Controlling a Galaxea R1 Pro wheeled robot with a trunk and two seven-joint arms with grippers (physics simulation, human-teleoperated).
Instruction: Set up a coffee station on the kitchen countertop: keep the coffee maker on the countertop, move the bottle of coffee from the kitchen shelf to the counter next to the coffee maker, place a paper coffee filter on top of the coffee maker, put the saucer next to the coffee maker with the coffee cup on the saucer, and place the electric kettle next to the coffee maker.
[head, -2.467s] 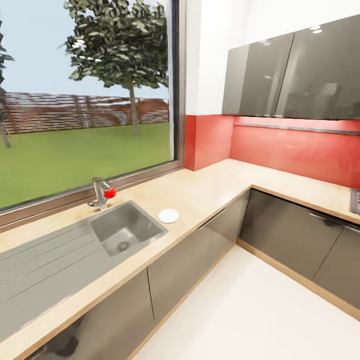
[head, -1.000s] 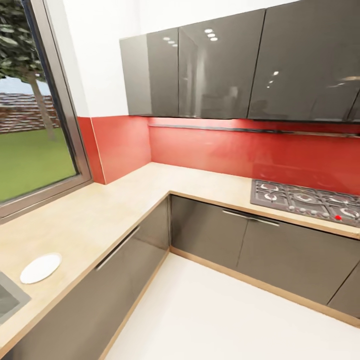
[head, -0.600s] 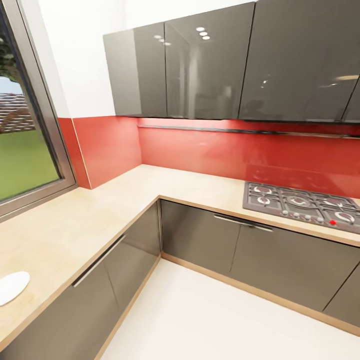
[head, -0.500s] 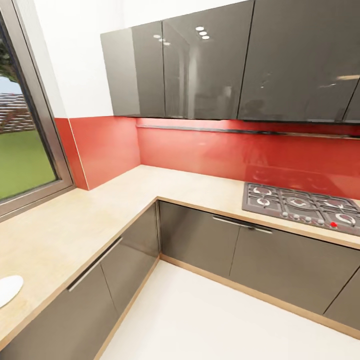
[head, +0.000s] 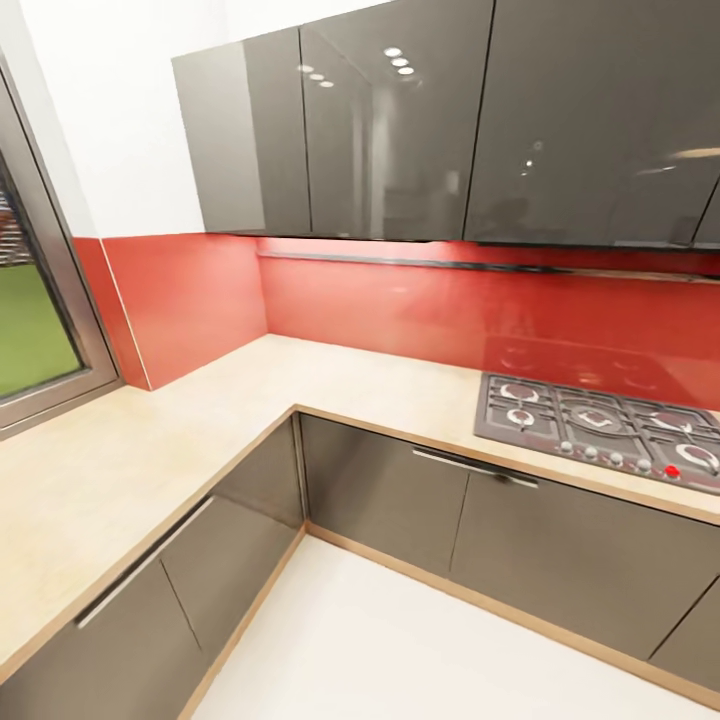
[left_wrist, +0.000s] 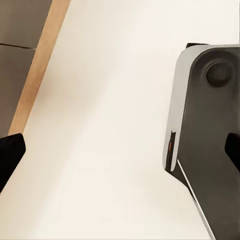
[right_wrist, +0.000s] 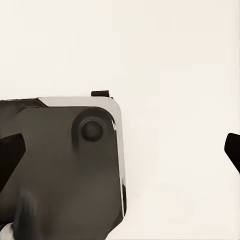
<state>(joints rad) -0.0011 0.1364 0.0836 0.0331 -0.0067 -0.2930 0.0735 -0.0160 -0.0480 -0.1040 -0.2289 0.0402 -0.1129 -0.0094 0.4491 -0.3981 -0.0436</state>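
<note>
1. While the robot is travelling, the head view is taking in an L-shaped surface with grey cabinet fronts, a red backsplash, dark wall cabinets and a hob set into the far run.
2. Nothing is standing on the stretch of surface in view, so I cannot say where the bottle, saucer, cup or shelf are.
3. The left end effector is hanging over pale floor, its dark fingertips showing at opposite edges of its wrist view (spread wide, pinching nothing), with the robot's grey-and-black base beside it.
4. The right end effector is likewise spread and carrying nothing, above floor and base.
5. The step in hand, I judge, is searching or driving toward an item, likely the shelf with the bottle.
6. Next, the robot is needing to bring a task item into view and stop within arm's reach before lifting either arm.
</note>
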